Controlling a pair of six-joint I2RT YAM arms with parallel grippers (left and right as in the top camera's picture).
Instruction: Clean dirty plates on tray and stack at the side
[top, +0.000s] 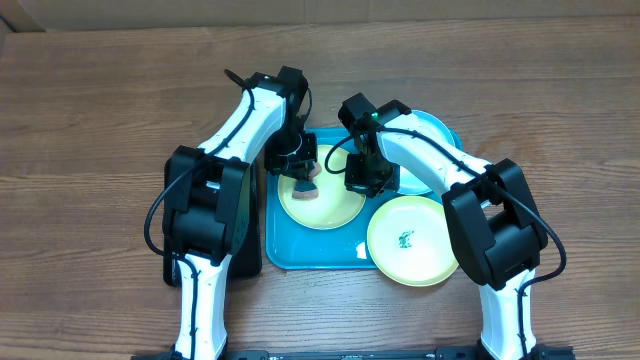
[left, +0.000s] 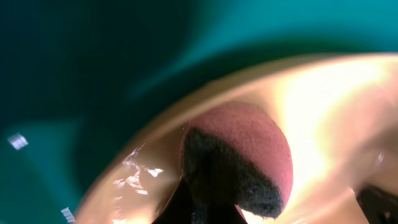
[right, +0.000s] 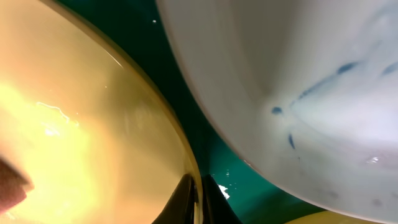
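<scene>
We see both arms bent in over the turquoise tray (top: 300, 252): left gripper (top: 303, 180) pinches a sponge (left: 239, 155) touching the middle yellow-green plate (top: 325, 208), right gripper (top: 362, 180) clamps its right rim.

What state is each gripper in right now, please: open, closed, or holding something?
Left gripper: closed on the sponge.
Right gripper: closed on the middle plate, at its rim.

No legible text, label, brand, number or sign is showing in any view. Dark teal marks on the near yellow-green plate (top: 428, 256) and the light blue plate (right: 280, 62) are appearing as smears, not characters.
</scene>
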